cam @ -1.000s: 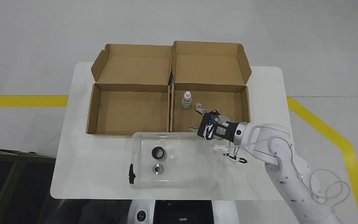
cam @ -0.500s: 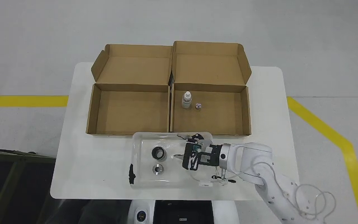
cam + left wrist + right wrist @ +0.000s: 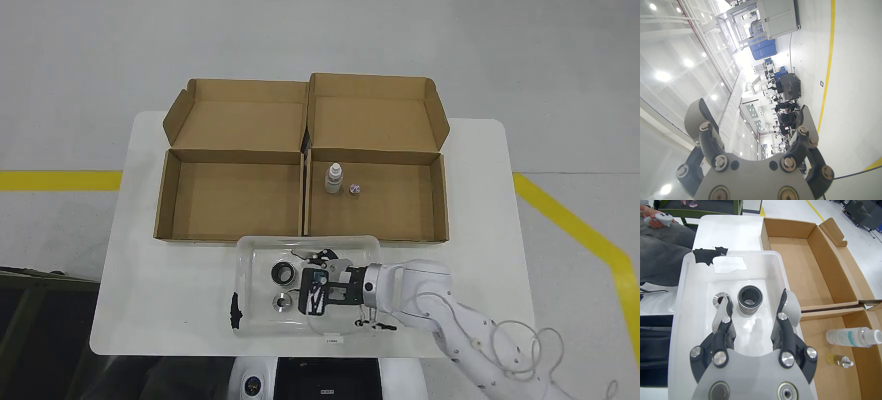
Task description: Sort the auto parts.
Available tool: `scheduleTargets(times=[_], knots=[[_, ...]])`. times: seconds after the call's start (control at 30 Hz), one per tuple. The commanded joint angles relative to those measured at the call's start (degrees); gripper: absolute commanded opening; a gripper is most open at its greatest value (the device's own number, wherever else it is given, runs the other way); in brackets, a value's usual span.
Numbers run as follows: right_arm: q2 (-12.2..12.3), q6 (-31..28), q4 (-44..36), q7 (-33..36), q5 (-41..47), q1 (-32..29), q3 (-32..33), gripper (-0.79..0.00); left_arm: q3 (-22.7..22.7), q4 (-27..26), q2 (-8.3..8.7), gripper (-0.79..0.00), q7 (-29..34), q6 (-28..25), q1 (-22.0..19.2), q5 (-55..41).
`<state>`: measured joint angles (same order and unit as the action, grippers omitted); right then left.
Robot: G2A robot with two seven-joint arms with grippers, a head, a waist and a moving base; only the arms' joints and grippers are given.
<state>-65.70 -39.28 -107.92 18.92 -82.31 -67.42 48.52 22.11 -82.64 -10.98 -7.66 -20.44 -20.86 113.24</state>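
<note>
1. My right hand (image 3: 755, 303) hangs wide and empty above the clear plastic tub (image 3: 730, 254). Its jaws are still above and short of the dark steel cylindrical bearing sleeve (image 3: 750, 299), which is upright on the tub floor. One finger sits well above the small silver cone-shaped metal ring (image 3: 720, 298), so closing now would not shove that ring or trap it against the sleeve.
2. The other finger is higher than the tub wall on the box side. If it snags on the way down, the light tub may skid on the white counter (image 3: 130, 290).
3. The sleeve is round and smooth, and an off-centre pinch could tip it or squirt it loose.
4. Of the two open boxes, the right brown cardboard box (image 3: 400, 205) holds a white plastic bottle (image 3: 848, 336) and a small yellow-tipped metal fitting (image 3: 840, 361). Dropping the sleeve there, rather than in the left brown cardboard box (image 3: 232, 195), may mis-sort it.
5. My left hand (image 3: 753, 108) is spread wide, holds nothing and points roughly level.
</note>
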Motion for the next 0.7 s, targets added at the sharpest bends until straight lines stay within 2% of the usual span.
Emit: scheduleTargets(times=[0.0,0.23,0.67], knots=[[-0.3,0.5,0.9,0.0,-0.1,0.8,-1.0,-0.249,0.0,0.0,0.0,0.0,0.0,0.0,0.0,0.0],[-1.6,1.4,5.1,0.3,0.2,3.8,-4.2,-0.219,0.0,0.0,0.0,0.0,0.0,0.0,0.0,0.0],[-3.4,2.0,9.9,0.5,1.9,7.1,-7.4,-0.289,0.0,0.0,0.0,0.0,0.0,0.0,0.0,0.0]])
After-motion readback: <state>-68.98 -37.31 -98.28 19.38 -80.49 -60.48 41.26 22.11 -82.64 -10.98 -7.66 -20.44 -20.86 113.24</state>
